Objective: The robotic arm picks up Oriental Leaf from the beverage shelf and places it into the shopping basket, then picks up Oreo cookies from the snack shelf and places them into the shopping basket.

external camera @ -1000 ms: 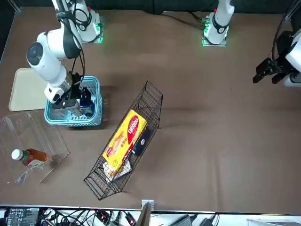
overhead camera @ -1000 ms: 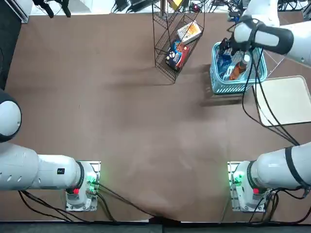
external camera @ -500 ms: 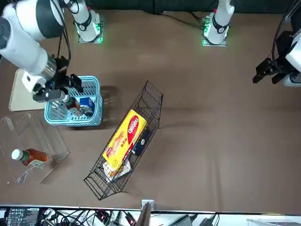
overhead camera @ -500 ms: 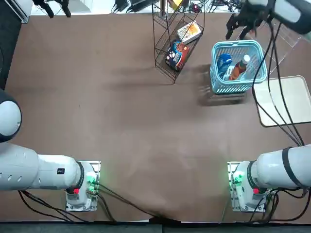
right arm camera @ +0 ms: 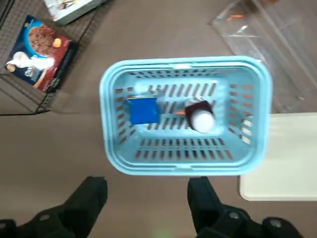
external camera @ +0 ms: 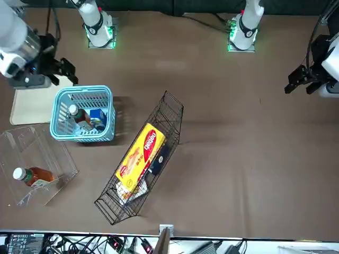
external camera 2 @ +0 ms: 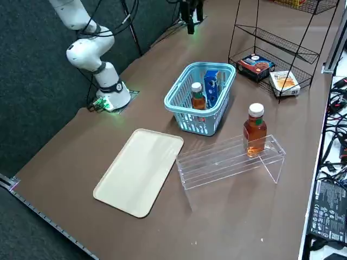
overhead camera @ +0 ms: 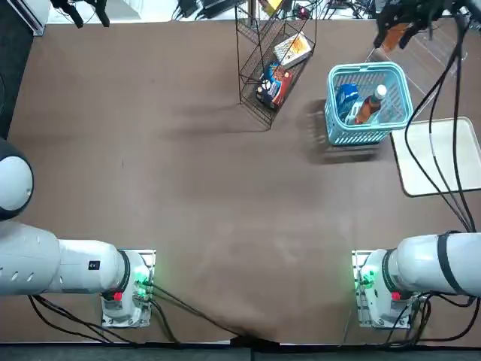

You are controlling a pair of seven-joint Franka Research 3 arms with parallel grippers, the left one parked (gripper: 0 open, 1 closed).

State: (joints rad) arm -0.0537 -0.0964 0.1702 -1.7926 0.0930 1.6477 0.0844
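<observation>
Light-blue shopping basket point(overhead camera: 368, 134): at 2 o'clock from the table's centre in the top view, with both task items inside.
Oriental Leaf point(overhead camera: 366, 113): inside the basket near its middle, amber-brown, leaning, white cap toward 1 o'clock in the top view.
Oreo cookies point(overhead camera: 346, 98): bright blue pack inside the basket, at 9 to 10 o'clock from the bottle in the top view.
Right gripper point(right arm camera: 147, 191): fingers spread wide, tabletop showing between them; in the top view it hangs at 1 o'clock from the basket, apart from it.
Robotic arm point(external camera: 18, 45): reaches to 10 to 11 o'clock of the basket in the front view.
Beverage shelf point(external camera 2: 217, 162): clear acrylic, at 2 o'clock from the basket in the top view.
Second tea bottle point(external camera 2: 255, 130): on that stand, white-capped; at 7 o'clock from the basket in the front view.
Cream tray point(overhead camera: 443, 162): at 4 o'clock from the basket in the top view, just beside it.
Black wire rack point(overhead camera: 254, 89): at 10 o'clock from the basket in the top view.
Rack goods: red-and-dark pack point(overhead camera: 274, 84), white box point(overhead camera: 293, 50), and yellow pack point(external camera: 140, 157).
</observation>
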